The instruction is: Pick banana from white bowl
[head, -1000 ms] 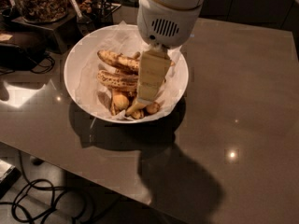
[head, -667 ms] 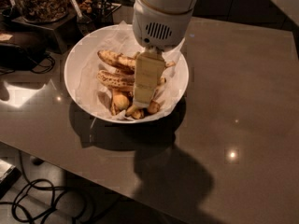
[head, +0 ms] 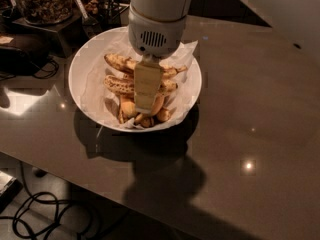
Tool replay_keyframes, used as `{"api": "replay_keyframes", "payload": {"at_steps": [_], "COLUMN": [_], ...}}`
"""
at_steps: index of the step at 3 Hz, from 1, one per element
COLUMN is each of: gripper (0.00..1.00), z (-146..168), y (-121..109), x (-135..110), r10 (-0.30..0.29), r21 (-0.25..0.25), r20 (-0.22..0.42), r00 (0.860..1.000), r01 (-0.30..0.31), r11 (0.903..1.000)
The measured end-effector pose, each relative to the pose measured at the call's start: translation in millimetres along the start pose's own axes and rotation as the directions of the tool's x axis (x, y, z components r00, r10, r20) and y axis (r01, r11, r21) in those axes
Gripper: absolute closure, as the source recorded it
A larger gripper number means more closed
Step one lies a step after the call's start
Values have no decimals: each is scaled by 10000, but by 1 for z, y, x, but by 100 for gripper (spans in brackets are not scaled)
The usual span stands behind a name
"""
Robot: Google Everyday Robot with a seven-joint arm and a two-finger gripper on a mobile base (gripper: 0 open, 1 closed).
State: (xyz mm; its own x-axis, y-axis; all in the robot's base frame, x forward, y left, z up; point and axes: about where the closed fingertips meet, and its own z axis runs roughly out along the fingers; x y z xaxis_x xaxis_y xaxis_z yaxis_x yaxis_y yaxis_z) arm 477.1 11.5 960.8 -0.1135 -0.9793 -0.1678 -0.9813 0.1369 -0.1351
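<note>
The white bowl [head: 82, 66] lined with crinkled white paper stands on the brown table. Several speckled yellow bananas [head: 118, 85] lie across it, with some small round fruits [head: 146, 120] at its front. My gripper [head: 146, 103] hangs straight down from the white wrist [head: 156, 31] over the middle of the bowl. Its pale tip is still above the bananas and hides part of them. It does not touch or hold a banana.
The glossy brown table [head: 250, 114] stretches to the right and front. Dark containers with snacks [head: 42, 1] and a black box [head: 20, 51] stand behind the bowl at the left. Cables [head: 45, 214] lie on the floor below the table's front edge.
The gripper and wrist have shifted a little to the left over the bowl. The bananas and bowl have not moved.
</note>
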Motion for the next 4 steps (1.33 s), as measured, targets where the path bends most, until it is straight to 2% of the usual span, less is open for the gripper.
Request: {"api": "replay_keyframes", "payload": {"at_steps": [1, 2, 3, 4], "gripper": [29, 35, 48, 45], "z": [7, 15, 26, 32], "y": [-3, -7, -8, -11], "x": [-5, -6, -9, -10], "r10": [-75, -94, -131, -129], "r21": [-65, -166, -322, -414], "r20": [-94, -219, -368, -447], "r00": [9999, 9997, 9992, 9989], "r01": [75, 91, 120, 110], "r11": [10000, 9998, 9994, 9991]}}
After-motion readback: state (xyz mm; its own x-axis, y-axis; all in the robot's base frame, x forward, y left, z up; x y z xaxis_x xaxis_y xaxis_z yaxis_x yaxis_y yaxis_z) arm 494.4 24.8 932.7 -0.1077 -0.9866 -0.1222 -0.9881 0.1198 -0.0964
